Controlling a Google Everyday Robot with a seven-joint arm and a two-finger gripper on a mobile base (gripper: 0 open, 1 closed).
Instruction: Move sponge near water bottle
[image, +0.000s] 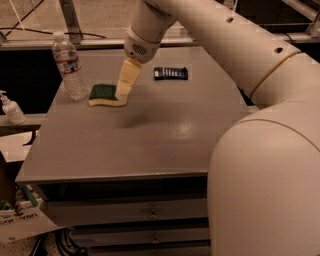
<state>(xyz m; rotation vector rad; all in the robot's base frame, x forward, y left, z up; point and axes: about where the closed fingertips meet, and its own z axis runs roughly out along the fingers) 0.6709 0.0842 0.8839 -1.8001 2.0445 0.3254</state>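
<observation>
Grey table (160, 135) holds the sponge (102, 92) flat just beside the water bottle (69, 67), so placement looks done. The gripper (122, 91) shows at the sponge's right edge; I cannot tell whether it is grasping.

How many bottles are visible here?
2. The water bottle stands at the back-left corner of the table; a small pump bottle sits off the table, far left. The hand shows at the sponge's right edge; whether it is grasping is unclear.

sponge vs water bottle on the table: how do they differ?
The sponge lies flat and low; the water bottle stands upright and tall. The sponge is dark green over pale yellow; the water bottle is clear with a white cap. The pincer shows at the sponge's right edge, and I cannot tell whether it is grasping. Both rest on the table.
</observation>
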